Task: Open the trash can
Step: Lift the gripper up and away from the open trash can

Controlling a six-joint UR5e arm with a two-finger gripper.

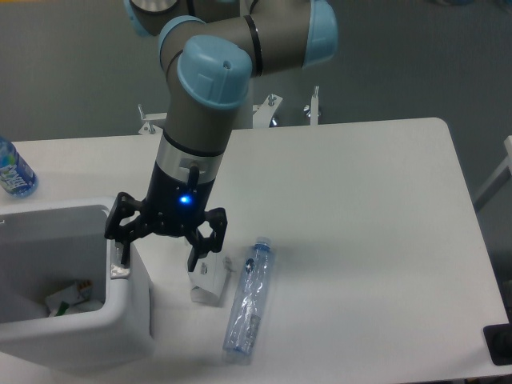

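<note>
**Trash can open at the table's left front corner**

The trash can (pixel 76 320) shows its inside, with some litter at the bottom. The tool (pixel 158 246) stands with fingers spread wide, one finger (pixel 120 250) on the bin's right rim. Just beside lie a small white box (pixel 208 280) and a crushed clear bottle (pixel 250 298). A blue bottle (pixel 12 170) stands at the far left edge of the table (pixel 360 224).

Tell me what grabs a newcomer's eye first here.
The grey-and-blue arm fills the middle, its black hand spread open with one finger on the bin's rim at lower left. The bin stands open, with scraps inside. A crushed clear bottle lies on the table beside it.
</note>
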